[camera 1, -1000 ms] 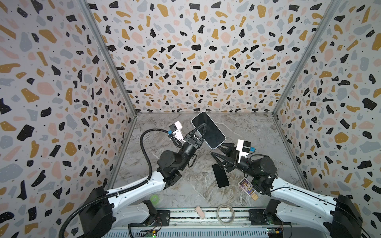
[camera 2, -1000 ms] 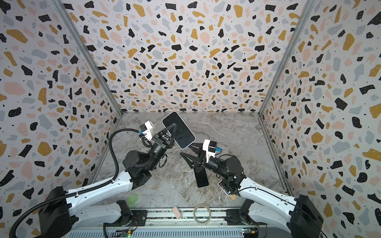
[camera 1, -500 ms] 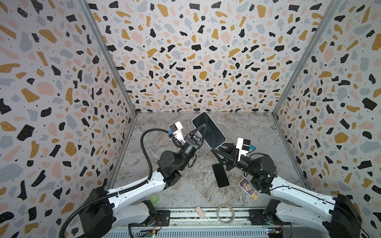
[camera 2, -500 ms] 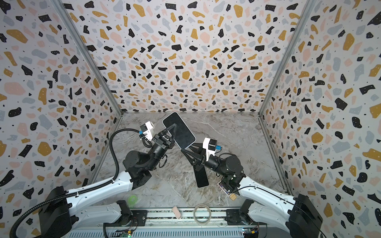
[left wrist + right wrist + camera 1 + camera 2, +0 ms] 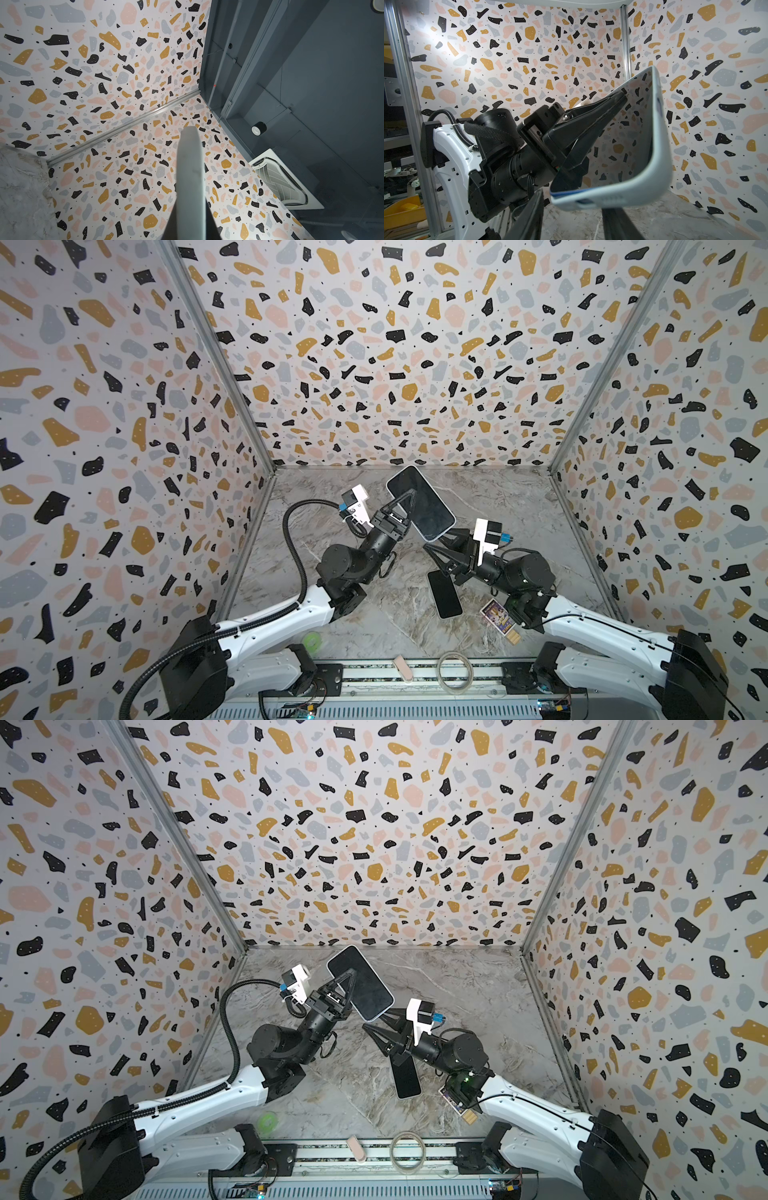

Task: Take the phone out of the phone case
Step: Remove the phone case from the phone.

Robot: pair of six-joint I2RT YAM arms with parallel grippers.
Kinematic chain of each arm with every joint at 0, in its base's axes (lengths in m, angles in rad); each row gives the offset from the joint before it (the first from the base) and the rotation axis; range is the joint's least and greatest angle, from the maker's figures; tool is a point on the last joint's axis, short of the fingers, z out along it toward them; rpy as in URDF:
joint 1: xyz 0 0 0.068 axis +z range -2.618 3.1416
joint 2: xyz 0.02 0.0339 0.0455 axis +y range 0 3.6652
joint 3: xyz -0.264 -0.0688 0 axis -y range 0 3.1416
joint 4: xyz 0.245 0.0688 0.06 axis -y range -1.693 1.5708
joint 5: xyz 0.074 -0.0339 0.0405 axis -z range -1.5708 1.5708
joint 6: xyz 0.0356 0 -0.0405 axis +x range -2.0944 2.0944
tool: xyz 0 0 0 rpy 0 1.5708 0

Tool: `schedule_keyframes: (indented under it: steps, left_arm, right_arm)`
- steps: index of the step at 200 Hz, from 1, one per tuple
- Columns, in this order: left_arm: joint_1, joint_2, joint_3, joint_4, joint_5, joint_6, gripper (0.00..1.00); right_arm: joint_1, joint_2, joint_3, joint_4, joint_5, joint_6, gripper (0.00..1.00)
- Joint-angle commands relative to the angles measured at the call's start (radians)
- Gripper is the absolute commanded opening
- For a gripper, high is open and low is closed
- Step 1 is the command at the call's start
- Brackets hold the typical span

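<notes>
Pale phone case (image 5: 662,158) pinched in left gripper (image 5: 409,495), we find right gripper (image 5: 436,541) nearer at five o'clock, parted, empty, marble table (image 5: 498,497), terrazzo walls (image 5: 395,364).

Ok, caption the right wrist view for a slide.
Left gripper clamps the phone, inside its pale case, raised above the marble table.

We find the cased phone (image 5: 420,502) held above the worktop (image 5: 498,506) by the left gripper (image 5: 409,494), the right gripper (image 5: 438,540) near its front end. A second phone (image 5: 444,594) lies flat before them, a card (image 5: 496,616) at its right.
</notes>
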Motion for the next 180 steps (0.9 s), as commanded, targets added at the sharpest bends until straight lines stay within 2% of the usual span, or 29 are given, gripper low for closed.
schedule_keyframes:
  steps: [1,31,82,91,105,134,180]
  left_arm:
    - [0.005,-0.006,0.007,0.108,0.021,-0.003,0.00]
    - [0.006,0.000,0.009,0.111,0.028,-0.002,0.00]
    - [0.006,0.008,0.012,0.121,0.037,-0.004,0.00]
    - [0.006,0.006,0.012,0.120,0.032,-0.003,0.00]
    - [0.006,0.005,0.012,0.117,0.029,-0.003,0.00]
    - [0.006,0.003,0.007,0.112,0.019,-0.004,0.00]
    - [0.007,0.003,0.006,0.117,0.015,-0.004,0.00]
  right_arm:
    - [-0.003,-0.006,0.045,0.017,0.006,-0.003,0.45]
    - [-0.005,-0.004,0.053,0.009,0.012,-0.004,0.43]
    - [-0.017,0.008,0.060,-0.002,0.006,-0.003,0.26]
    - [-0.021,0.011,0.057,0.006,-0.003,0.001,0.26]
    - [-0.026,0.013,0.052,0.014,-0.015,0.008,0.29]
    - [-0.026,0.009,0.043,0.024,-0.044,0.007,0.43]
    - [-0.026,0.014,0.035,0.024,-0.052,0.010,0.45]
